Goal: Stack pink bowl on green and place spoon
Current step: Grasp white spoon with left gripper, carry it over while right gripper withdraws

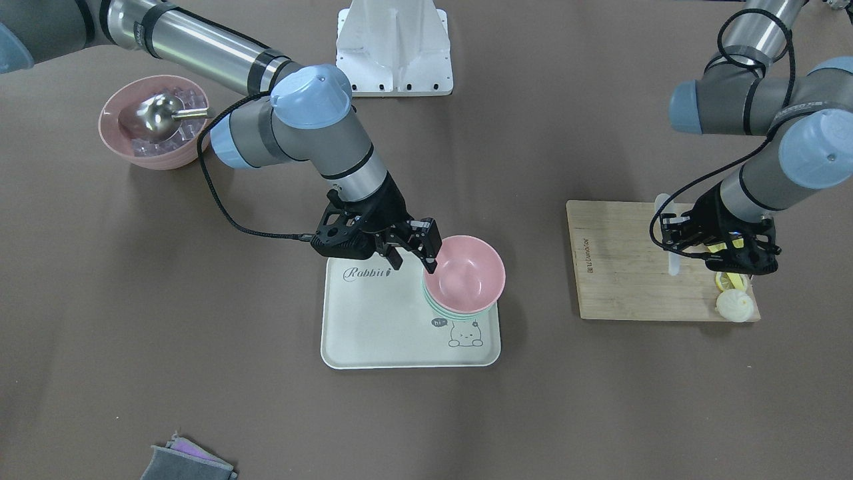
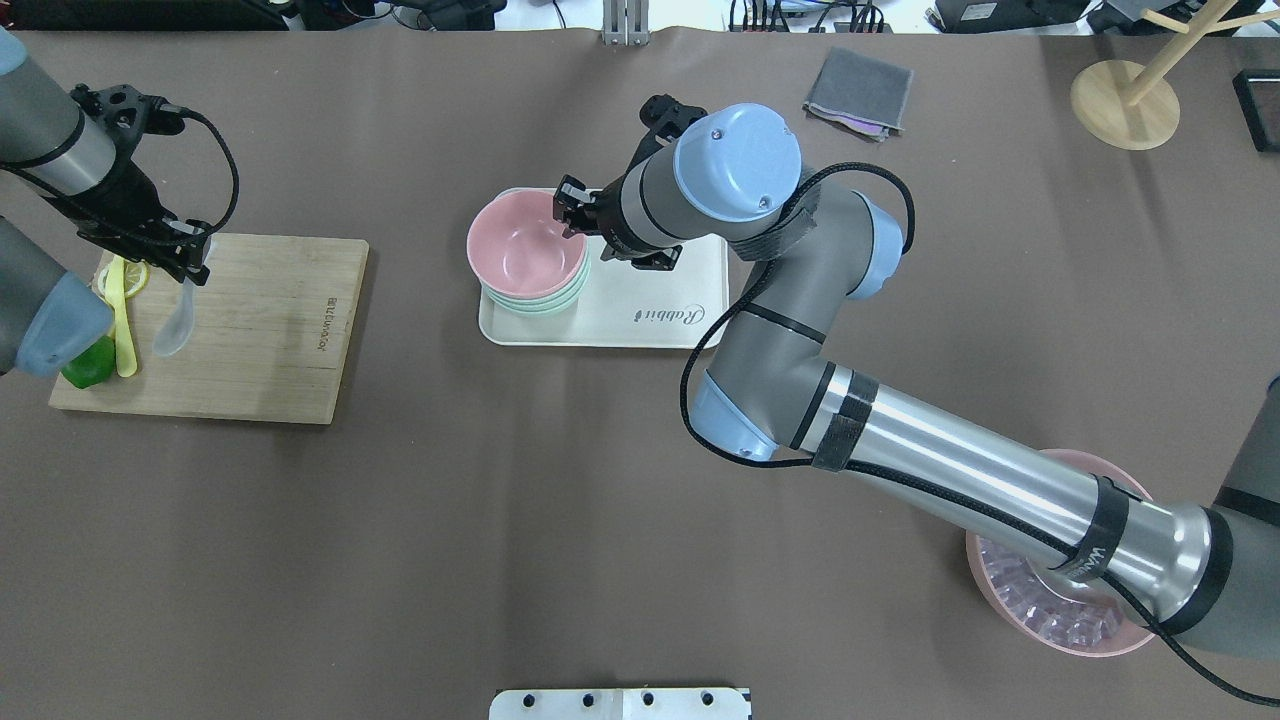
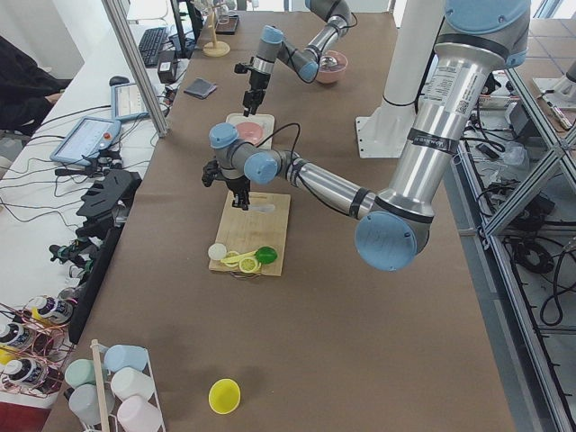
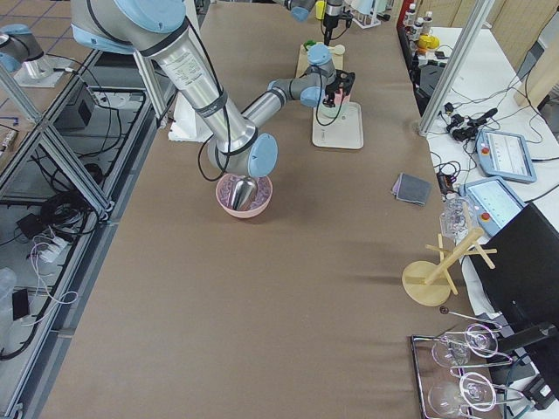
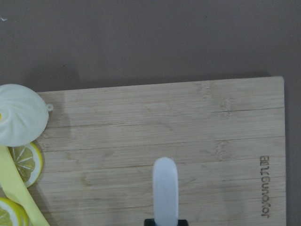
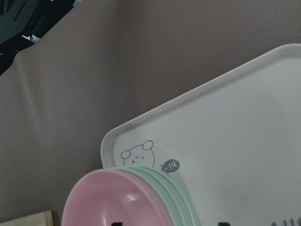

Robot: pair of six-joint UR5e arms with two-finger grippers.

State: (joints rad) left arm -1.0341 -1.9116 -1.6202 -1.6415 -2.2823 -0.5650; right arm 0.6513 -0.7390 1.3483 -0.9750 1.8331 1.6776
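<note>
The pink bowl sits nested on top of the green bowls at one end of a cream tray. It also shows in the overhead view and the right wrist view. My right gripper is open, its fingers straddling the pink bowl's rim on the tray side. My left gripper is shut on the white spoon, which is held roughly level over the wooden cutting board. The spoon's end shows in the left wrist view.
On the board's outer end lie a white bun, lemon slices, a long yellow utensil and a green lime. A pink bowl with clear cubes and a steel scoop stands under my right arm. A grey cloth lies at the far side.
</note>
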